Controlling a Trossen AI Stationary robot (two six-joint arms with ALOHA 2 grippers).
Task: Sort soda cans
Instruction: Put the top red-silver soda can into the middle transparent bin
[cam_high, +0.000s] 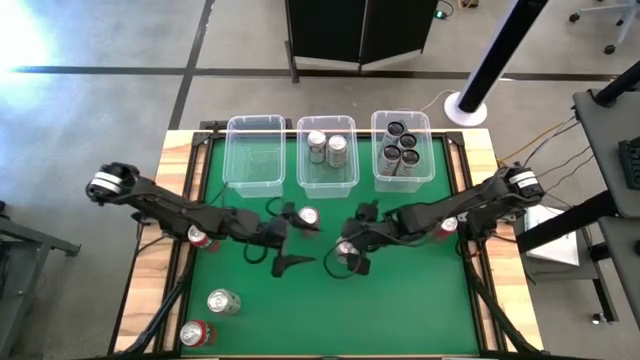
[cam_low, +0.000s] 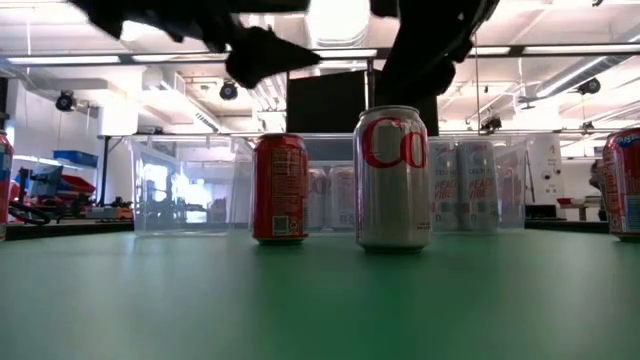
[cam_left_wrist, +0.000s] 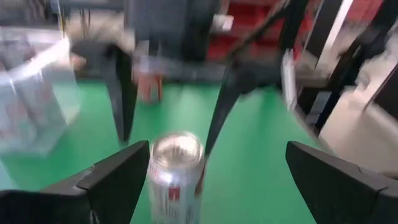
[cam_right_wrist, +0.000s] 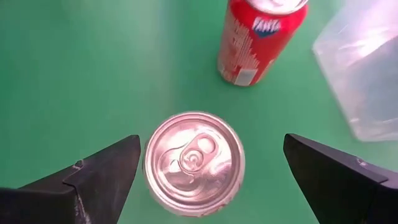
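**Spotter:** High view first, operator: your right end effector (cam_high: 352, 258) hangs at the centre of the green bench (cam_high: 400, 310), directly over a silver can (cam_right_wrist: 194, 163). Its fingers stand wide apart on either side of the can top, touching nothing.

**Operator's aide:** And your left end effector (cam_high: 290, 240)?

**Spotter:** Just left of centre, fingers spread open too, beside a red can (cam_high: 308, 216) that stands upright below the middle bin (cam_high: 326, 180). In the low view you see that red can left of the silver one, both upright.

**Operator's aide:** Where do the rest sit?

**Spotter:** Along the top of the frame you have three clear bins. The left bin (cam_high: 254, 178) holds nothing you can make out; the middle holds silver cans (cam_high: 326, 146); the right bin (cam_high: 402, 176) holds dark cans (cam_high: 400, 148). Lower left you have one silver can (cam_high: 223, 301) and one red can (cam_high: 196, 333) at the edge; two more red ones show partly under the arms.
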